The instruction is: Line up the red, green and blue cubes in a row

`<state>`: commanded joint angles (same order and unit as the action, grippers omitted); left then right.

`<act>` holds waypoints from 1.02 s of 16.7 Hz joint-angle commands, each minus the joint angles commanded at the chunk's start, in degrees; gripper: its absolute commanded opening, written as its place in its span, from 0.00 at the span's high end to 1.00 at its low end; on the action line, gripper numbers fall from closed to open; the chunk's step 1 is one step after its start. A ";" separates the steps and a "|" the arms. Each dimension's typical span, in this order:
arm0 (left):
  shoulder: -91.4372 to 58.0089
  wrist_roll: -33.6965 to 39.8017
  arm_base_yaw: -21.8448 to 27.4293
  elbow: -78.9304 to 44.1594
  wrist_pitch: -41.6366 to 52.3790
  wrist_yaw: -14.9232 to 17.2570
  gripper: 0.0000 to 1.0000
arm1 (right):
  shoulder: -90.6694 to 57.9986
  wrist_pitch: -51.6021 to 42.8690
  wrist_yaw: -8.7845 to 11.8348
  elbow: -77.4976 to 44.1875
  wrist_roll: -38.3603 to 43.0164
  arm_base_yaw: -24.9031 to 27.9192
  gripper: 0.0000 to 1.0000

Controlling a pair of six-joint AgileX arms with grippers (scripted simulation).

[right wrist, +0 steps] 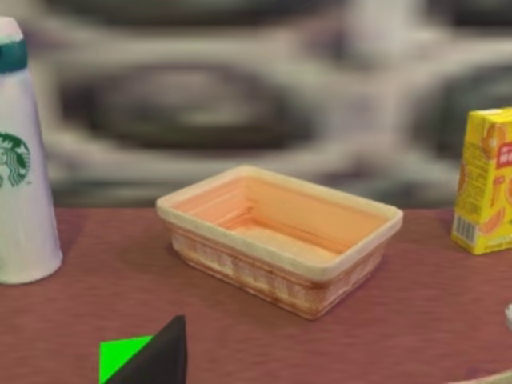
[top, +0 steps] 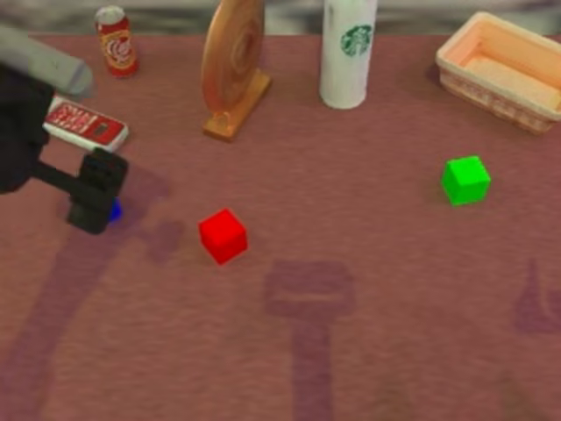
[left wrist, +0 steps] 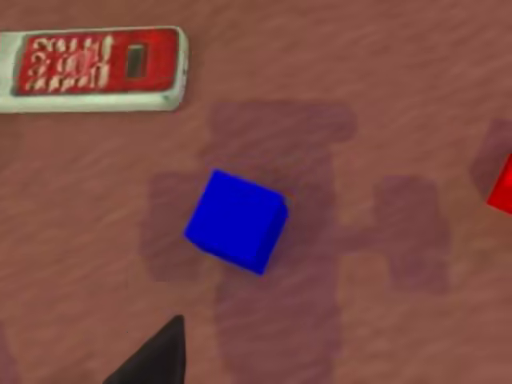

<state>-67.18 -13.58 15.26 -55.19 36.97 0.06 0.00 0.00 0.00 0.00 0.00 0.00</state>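
1. Directly beneath the left gripper [top: 95,203] sits the blue cube [left wrist: 237,219], resting on the table [top: 368,289]; from the top view only a sliver of blue [top: 114,210] peeks out at the gripper's right edge.
2. Whether this gripper's fingers stand wide or narrow I cannot tell — the left wrist view shows only one dark fingertip [left wrist: 156,356], clear of the cube and not touching it.
3. Just beyond the gripper, toward the far edge of the table, lies a red-and-white calculator-like device [top: 85,124], flat on the cloth and near the blue cube but apart from it.
4. To the gripper's right, near it, stands the red cube [top: 223,235], alone on the surface; its corner shows at the border of the left wrist view [left wrist: 504,186].
5. Farther right and well apart from both sits the green cube [top: 465,180] — the three cubes are scattered, not in a row.
6. Along the far edge, going right from above the gripper: a red soda can [top: 117,40], a round wooden disc on a stand [top: 233,66], a white cup with a green logo [top: 348,51] and a pale basket [top: 498,68].
7. Out of the top view, the right gripper shows only as a dark fingertip [right wrist: 156,356] in its own wrist view, with the green cube's corner [right wrist: 120,358] beside it; how its fingers stand I cannot tell.
8. Past the basket in that view stands a yellow juice carton [right wrist: 484,182].
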 joint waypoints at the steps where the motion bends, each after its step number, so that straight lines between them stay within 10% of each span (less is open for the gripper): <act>1: -6.69 -1.25 1.37 -4.84 3.50 -0.03 0.00 | 0.00 0.00 0.00 0.00 0.00 0.00 0.00; 17: -57.95 -11.67 13.17 -48.36 31.44 0.11 0.00 | 0.00 0.00 0.00 0.00 0.00 0.00 0.00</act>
<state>-125.13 -25.25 28.42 -103.55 68.41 0.17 0.00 0.00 0.00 0.00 0.00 0.00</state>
